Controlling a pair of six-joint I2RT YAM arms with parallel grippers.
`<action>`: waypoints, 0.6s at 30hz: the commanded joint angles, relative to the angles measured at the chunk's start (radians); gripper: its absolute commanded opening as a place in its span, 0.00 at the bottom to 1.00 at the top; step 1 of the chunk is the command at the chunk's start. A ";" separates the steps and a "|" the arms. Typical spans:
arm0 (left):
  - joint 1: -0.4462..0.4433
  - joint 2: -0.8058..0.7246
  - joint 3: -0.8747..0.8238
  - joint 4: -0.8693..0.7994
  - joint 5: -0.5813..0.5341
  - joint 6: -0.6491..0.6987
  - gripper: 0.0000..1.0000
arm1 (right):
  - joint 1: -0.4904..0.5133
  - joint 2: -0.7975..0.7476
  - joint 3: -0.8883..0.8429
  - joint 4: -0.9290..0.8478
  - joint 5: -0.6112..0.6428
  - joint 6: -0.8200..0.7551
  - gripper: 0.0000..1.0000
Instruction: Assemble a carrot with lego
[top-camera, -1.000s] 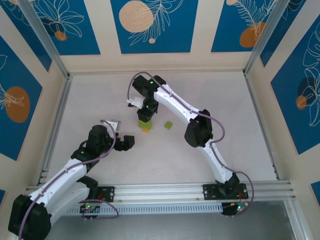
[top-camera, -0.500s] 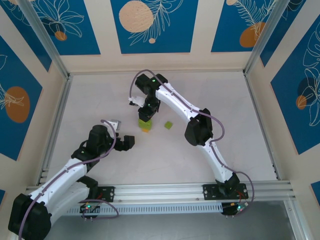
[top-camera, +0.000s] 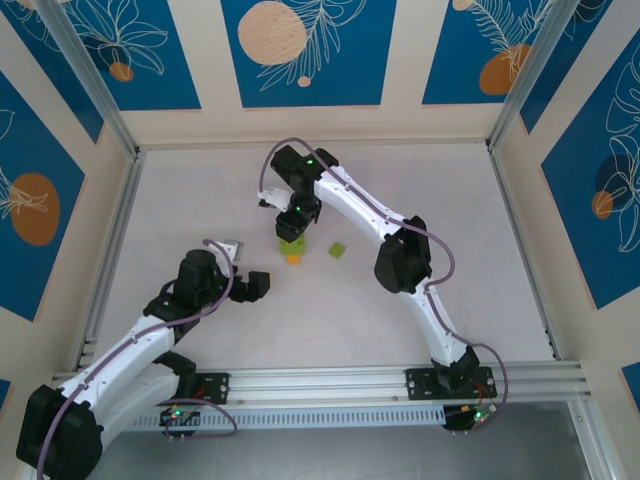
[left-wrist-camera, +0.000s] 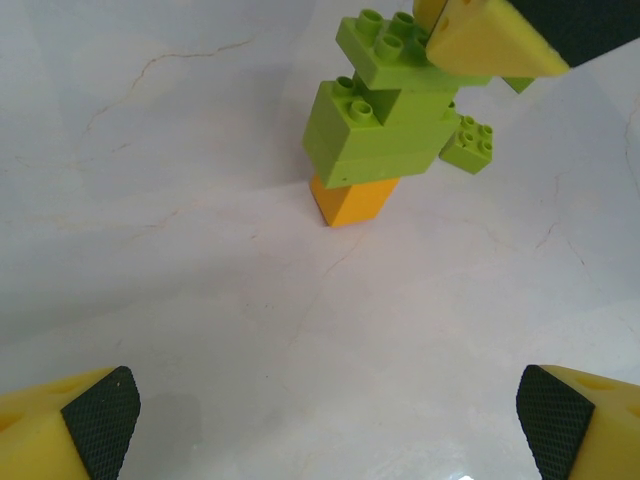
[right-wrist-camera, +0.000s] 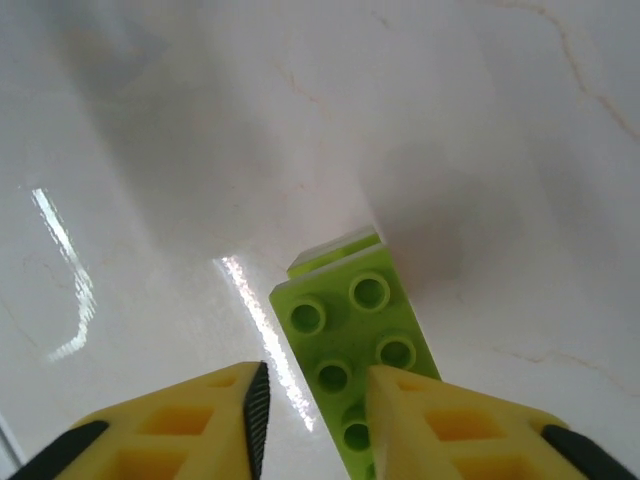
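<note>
The right gripper (top-camera: 296, 224) is hanging just over the carrot (top-camera: 291, 250), and the left gripper (top-camera: 251, 285) is waiting near it.

The carrot (left-wrist-camera: 380, 130) is standing upright in the middle of the white table (top-camera: 420, 180), with its orange brick (left-wrist-camera: 355, 198) at the bottom and lime-green bricks stacked above it. In the right wrist view the right gripper (right-wrist-camera: 315, 385) is showing a narrow gap between its fingers, which are clamping nothing, and the studded top green brick (right-wrist-camera: 355, 340) is lying right below them. One yellow fingertip (left-wrist-camera: 480, 45) is sitting at that top brick. The left gripper (left-wrist-camera: 330, 420) is holding its fingers wide apart, facing the carrot. One loose green brick (top-camera: 338, 250) is lying just beside the carrot.
</note>
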 joint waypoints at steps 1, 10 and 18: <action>-0.015 0.002 0.035 0.026 -0.013 0.015 0.99 | 0.008 -0.118 -0.062 0.125 0.023 0.011 0.39; -0.015 0.002 0.036 0.027 -0.011 0.017 0.99 | 0.007 -0.300 -0.260 0.263 0.035 0.028 0.41; -0.016 0.041 0.054 0.053 -0.061 0.064 0.99 | -0.036 -0.421 -0.539 0.365 0.181 0.195 0.49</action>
